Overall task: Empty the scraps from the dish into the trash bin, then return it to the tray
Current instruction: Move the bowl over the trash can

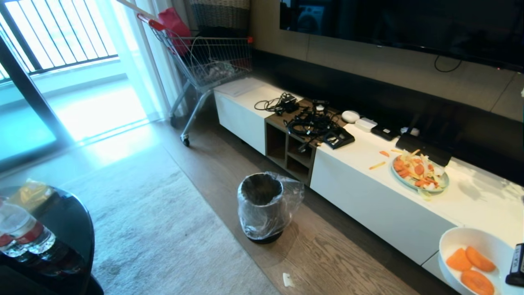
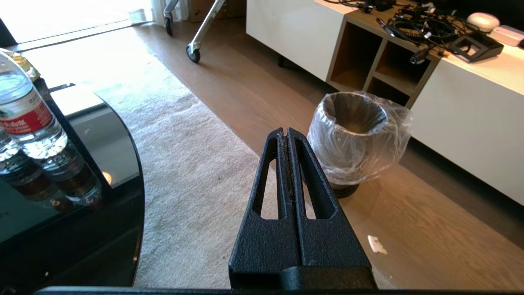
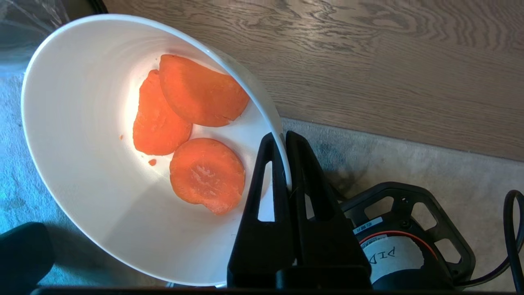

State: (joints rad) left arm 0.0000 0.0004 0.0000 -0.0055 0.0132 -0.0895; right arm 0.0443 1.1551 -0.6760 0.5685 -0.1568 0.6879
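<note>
Bowl in hand, nothing tipped out yet.

The right gripper (image 3: 282,139) pinches the rim of the dish (image 3: 82,135), one finger inside and one outside, and all three scraps (image 3: 192,127) lie in it, so I'd judge the emptying not begun. The trash bin (image 1: 262,205) stands on the wood floor, well apart from the dish. The left gripper (image 2: 286,135) hangs idle, fingers pressed together on nothing. The tray is nowhere in sight.

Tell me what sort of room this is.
Most likely a home living room: a long low white TV cabinet under a wall-mounted screen, a pale rug on wood flooring, and a balcony door.
</note>
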